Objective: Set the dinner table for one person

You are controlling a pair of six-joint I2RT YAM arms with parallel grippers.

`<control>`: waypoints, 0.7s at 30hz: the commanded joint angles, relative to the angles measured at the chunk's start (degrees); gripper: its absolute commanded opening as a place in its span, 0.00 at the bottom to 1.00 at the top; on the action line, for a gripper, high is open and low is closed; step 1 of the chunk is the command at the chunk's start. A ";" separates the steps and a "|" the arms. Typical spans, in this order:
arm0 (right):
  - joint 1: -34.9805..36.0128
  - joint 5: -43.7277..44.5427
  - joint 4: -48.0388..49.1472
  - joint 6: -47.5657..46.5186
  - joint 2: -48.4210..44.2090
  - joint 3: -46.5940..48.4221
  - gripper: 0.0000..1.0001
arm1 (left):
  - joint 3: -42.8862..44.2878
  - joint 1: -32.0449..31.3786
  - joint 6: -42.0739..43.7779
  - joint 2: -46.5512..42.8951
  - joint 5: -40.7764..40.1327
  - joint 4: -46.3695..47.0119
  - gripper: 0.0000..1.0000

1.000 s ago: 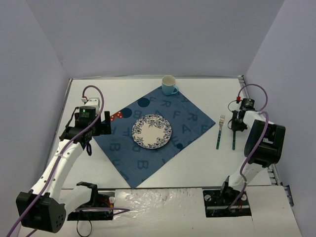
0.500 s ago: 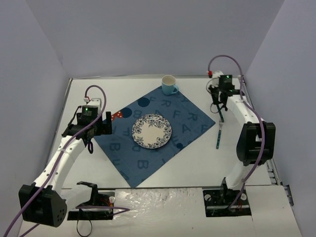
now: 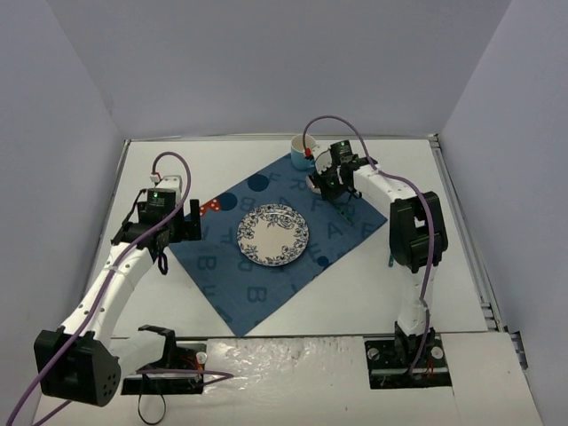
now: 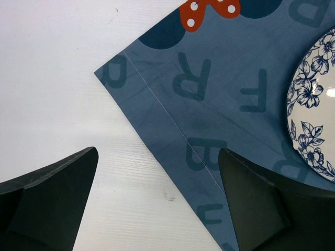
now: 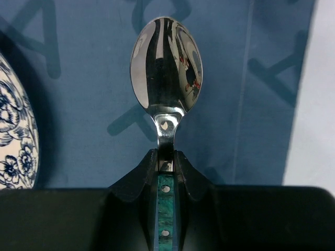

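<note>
Spoon (image 5: 166, 94) with a polished bowl and a green inlaid handle sits clenched in the right claw (image 5: 166, 175), whose two dark fingers pinch the handle just below the neck so that the bowl sticks straight out ahead of them. Seen from above, that claw hangs over the far right part of the blue placemat (image 3: 266, 288), just on the near side of the light blue cup (image 3: 304, 153) and beyond the plate (image 3: 272, 235). From the right wrist, the bowl lies over blue cloth printed with darker letters, the plate's blue floral rim shows at the left edge and a strip of white shows at the right; whether the spoon touches the cloth cannot be told. The left claw (image 4: 157, 204) is released, its fingers spread wide with nothing between them, and it hovers over the placemat's left corner, one finger above bare white surface and the other above the cloth. A red spotted bow shape (image 4: 212, 8) is printed near that corner. The worktop (image 3: 355, 306), plain matte white, fills the floor between pale walls; the placemat lies on it turned like a diamond near the middle, the plate rests at the mat's centre, and the cup stands at the mat's far corner.
</note>
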 commanded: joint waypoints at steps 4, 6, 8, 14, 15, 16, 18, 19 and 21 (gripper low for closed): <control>0.71 -1.05 0.12 2.12 1.04 3.03 0.00 | 1.25 0.29 0.29 -0.36 -1.44 2.51 0.97; 0.71 -0.76 0.04 2.55 1.78 3.36 0.00 | 1.25 0.29 0.20 -0.36 -1.53 2.53 0.97; 0.71 -0.45 0.03 3.08 2.29 4.00 0.00 | 1.25 0.29 0.21 -0.36 -1.36 2.43 0.97; 0.71 1.02 0.11 3.89 3.67 4.01 0.00 | 1.17 0.29 0.28 -0.60 -1.44 2.36 0.97; 0.71 1.15 0.12 3.75 3.85 3.85 0.00 | 1.17 0.29 0.29 -0.62 -1.44 2.35 0.97; 0.71 1.38 0.08 3.74 4.11 3.76 0.00 | 1.17 0.29 0.29 -0.62 -1.44 2.35 0.97; 0.71 1.99 0.09 3.84 4.77 3.72 0.00 | 1.17 0.29 0.35 -0.68 -1.44 2.35 0.97; 0.71 2.29 0.10 3.94 5.10 3.73 0.02 | 1.17 0.29 0.38 -0.71 -1.44 2.35 0.97; 0.71 2.80 0.03 4.54 5.30 3.94 0.16 | 1.17 0.29 0.33 -0.71 -1.49 2.35 0.97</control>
